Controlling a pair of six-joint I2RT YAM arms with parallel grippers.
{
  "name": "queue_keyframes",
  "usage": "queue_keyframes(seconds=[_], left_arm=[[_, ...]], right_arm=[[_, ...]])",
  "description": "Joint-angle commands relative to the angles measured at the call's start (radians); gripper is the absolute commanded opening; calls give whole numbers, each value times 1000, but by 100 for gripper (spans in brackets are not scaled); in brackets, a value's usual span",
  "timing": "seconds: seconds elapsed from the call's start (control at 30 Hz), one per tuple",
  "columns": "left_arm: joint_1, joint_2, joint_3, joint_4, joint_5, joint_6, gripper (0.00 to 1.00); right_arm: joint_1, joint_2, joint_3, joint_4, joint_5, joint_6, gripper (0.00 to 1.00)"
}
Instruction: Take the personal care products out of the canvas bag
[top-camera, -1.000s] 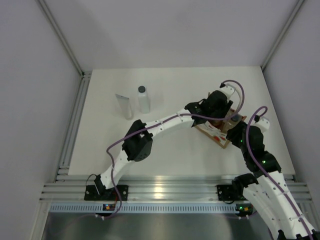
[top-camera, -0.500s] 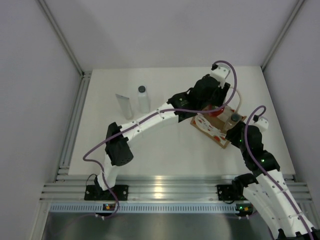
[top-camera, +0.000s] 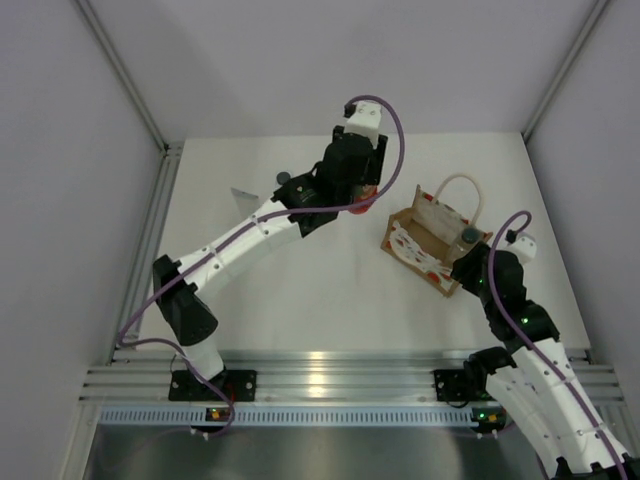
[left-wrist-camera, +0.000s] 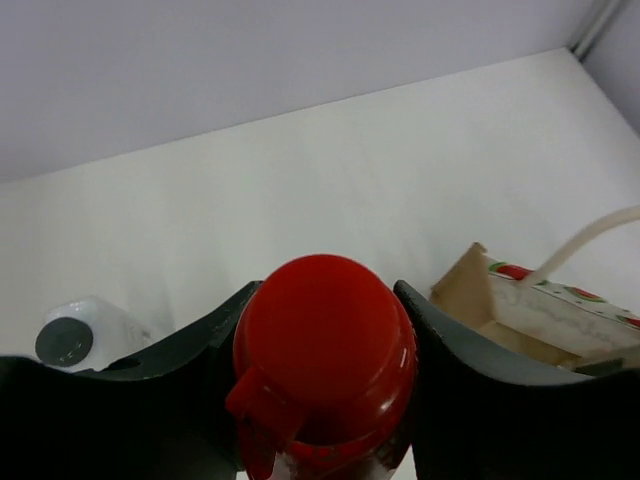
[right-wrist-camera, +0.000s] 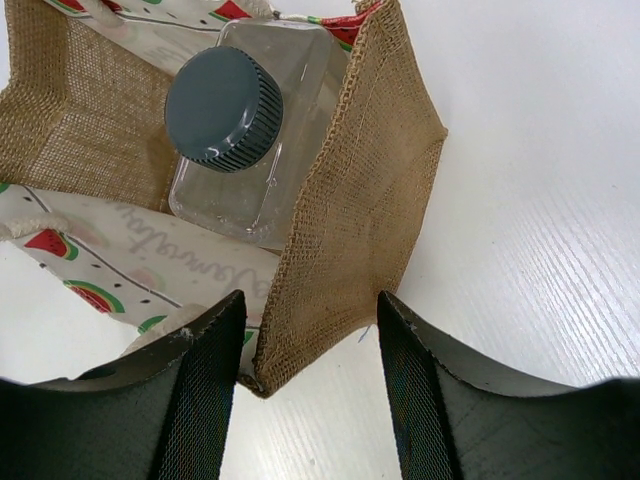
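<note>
A: Canvas bag (top-camera: 432, 240) – where's it at?
B: Right side of table (top-camera: 330, 300), top open. Clear bottle w/ grey cap (right-wrist-camera: 225, 110) sits inside, against the burlap end wall.
A: Right gripper (right-wrist-camera: 305, 325)?
B: Fingers spread, bag's burlap corner between them.
A: Left gripper (left-wrist-camera: 325, 390)?
B: Pinching red bottle (left-wrist-camera: 325, 350) by its sides, over far-mid table, left of bag & apart from it.
A: Others?
B: Whitish bottle w/ dark cap (left-wrist-camera: 72, 338) & white tube (top-camera: 243, 197) at far left, partly hidden by left arm (top-camera: 240, 240).
</note>
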Motion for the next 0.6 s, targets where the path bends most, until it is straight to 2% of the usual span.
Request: queue_keyframes(seconds=[0.0,0.17,0.4,0.47,0.57], left_arm=[[97,-35,-67,120,19,-95,0],[177,17,-139,157,49,-143,0],[260,57,-337,365,67,-167,0],[261,59,-413,453,67,-159,0],[261,73,-452,493,62,-164,0]], right_arm=[[-17,9,19,17,2,3,54],[-17,3,27,17,-14,-2,54],[-17,-26,10,19,-33,-7,54],[-15,-35,9,19,-34,-8,54],[-15,-37,12,19,-36,-13,54]])
